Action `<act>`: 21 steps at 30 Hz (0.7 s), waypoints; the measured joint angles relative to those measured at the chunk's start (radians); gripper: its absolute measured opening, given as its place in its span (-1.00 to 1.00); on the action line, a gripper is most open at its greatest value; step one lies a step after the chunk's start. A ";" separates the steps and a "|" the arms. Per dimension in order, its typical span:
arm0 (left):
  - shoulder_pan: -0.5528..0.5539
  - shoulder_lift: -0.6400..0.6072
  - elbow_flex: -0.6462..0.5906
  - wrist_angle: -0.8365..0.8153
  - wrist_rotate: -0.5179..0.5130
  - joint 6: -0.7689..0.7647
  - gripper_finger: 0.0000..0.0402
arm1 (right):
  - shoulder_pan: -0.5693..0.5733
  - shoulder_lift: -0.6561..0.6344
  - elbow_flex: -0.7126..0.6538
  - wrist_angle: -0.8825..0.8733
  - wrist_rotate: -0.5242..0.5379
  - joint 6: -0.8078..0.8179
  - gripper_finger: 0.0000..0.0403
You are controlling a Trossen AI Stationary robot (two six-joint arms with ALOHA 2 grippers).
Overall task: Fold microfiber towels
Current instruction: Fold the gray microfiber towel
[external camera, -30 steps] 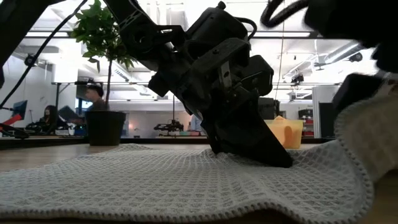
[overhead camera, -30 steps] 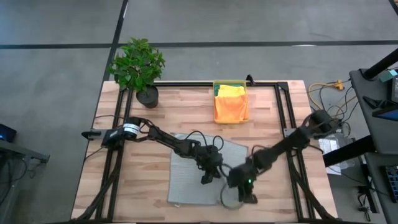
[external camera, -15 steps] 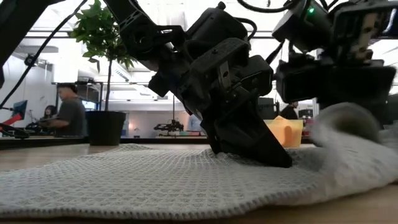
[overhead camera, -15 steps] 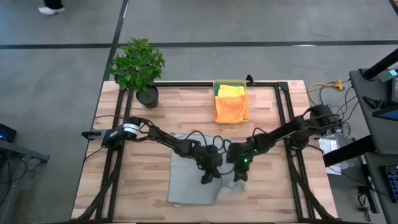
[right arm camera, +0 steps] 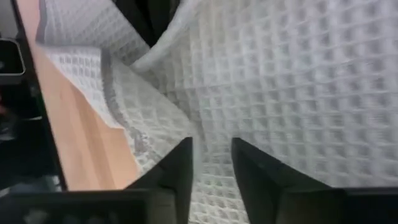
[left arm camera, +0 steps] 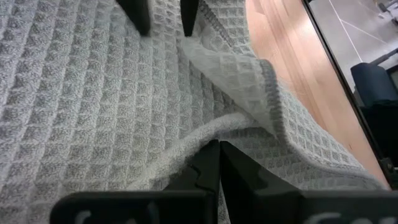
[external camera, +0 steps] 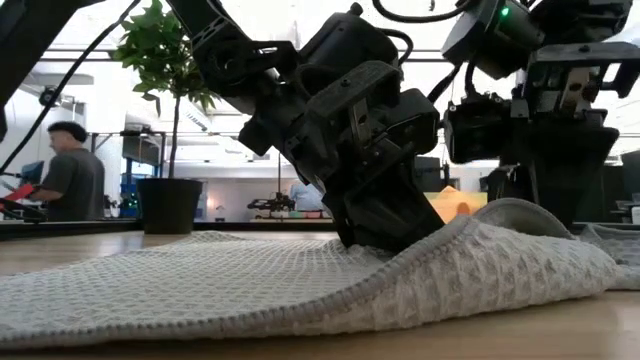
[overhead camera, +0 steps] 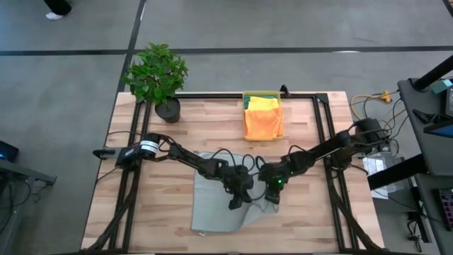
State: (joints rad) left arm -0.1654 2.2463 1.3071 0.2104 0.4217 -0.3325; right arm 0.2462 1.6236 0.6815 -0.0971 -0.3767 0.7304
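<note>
The light grey towel (overhead camera: 212, 205) lies spread on the table's near middle, its near right corner folded over onto it as a flap (left arm camera: 249, 81). My left gripper (overhead camera: 236, 203) is shut, its tips down on the towel's middle (external camera: 405, 240). My right gripper (overhead camera: 273, 198) is open just to the right of it, over the flap (right arm camera: 211, 168); its two fingers stand apart in the left wrist view (left arm camera: 163, 15). The yellow and orange towels (overhead camera: 262, 120) lie in and over the yellow bin (overhead camera: 263, 94); a strip of teal shows at its left. My left gripper presses its shut fingertips (left arm camera: 214, 152) down on the grey towel near its middle, slanting down from the table's left. A low ridge of cloth (left arm camera: 186, 140) stands up against the tips. The towel lies on the table under them. My right gripper's fingertips (left arm camera: 186, 12) stand by the flap's corner; I cannot tell whether they touch it.
A potted plant (overhead camera: 157, 74) stands at the far left corner. The yellow bin stands at the far middle. Black frame rails (overhead camera: 320, 134) run along the table's sides. Bare wood lies to the right of the towel (overhead camera: 311, 212). A person (external camera: 70, 185) stands in the room beyond.
My right gripper has gone from the table's near edge down and toward the far edge, beside my left gripper, taking the towel's near right corner with it. That corner now lies folded over onto the towel; the rest of the towel has stayed flat.
</note>
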 joint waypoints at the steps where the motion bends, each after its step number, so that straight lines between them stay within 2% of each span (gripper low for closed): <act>1: 0.000 0.000 0.000 0.000 0.000 0.000 -1.00 | 0.001 -0.014 0.000 -0.014 0.014 -0.004 -0.44; 5: 0.000 0.000 0.000 0.000 0.001 0.000 -1.00 | 0.081 -0.096 0.003 -0.030 0.165 -0.023 -0.39; 10: 0.001 0.000 0.000 -0.001 0.007 0.006 -1.00 | 0.272 -0.182 0.039 -0.103 0.451 -0.002 -0.56; 14: 0.003 0.000 0.000 -0.001 0.008 0.007 -1.00 | 0.428 -0.171 0.081 -0.127 0.668 0.078 -0.64; 17: 0.003 0.000 0.000 -0.001 0.012 0.009 -1.00 | 0.484 -0.112 0.120 -0.134 0.730 0.108 -0.64; 21: 0.003 0.000 0.000 -0.001 0.014 0.008 -1.00 | 0.487 -0.002 0.178 -0.128 0.743 0.156 -0.65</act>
State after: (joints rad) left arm -0.1623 2.2467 1.3071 0.2090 0.4362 -0.3241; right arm 0.7336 1.6216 0.8592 -0.2255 0.3662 0.8868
